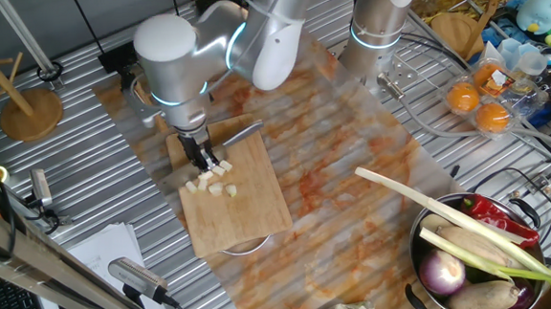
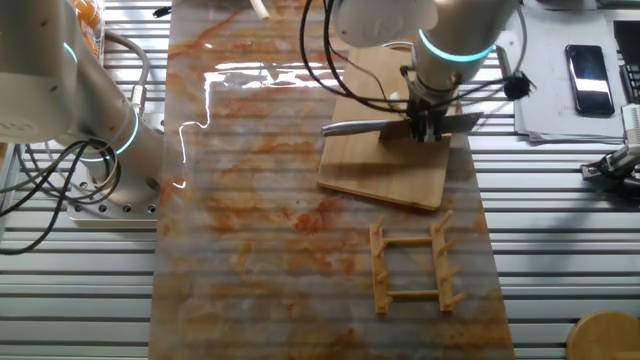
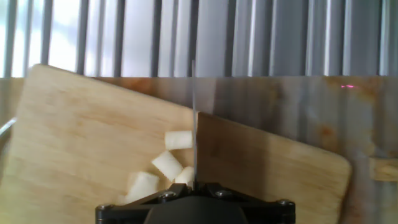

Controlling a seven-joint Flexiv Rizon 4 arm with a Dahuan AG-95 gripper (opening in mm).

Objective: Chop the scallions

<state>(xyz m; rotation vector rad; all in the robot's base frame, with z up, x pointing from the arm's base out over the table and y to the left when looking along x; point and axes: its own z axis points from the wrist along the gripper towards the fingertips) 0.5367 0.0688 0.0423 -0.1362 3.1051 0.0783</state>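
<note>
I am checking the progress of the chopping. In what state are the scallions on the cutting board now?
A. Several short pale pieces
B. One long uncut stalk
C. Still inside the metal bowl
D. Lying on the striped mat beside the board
A: several short cream scallions lie on the cutting board beside the knife that the hand holds.

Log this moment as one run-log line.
task: chop scallions | gripper: shut on knife | blade: over cutting board | scallions: several short cut chunks on board | phase: chopping

A purple onion (image 1: 443, 275) lies in a metal bowl (image 1: 417, 244).
</note>
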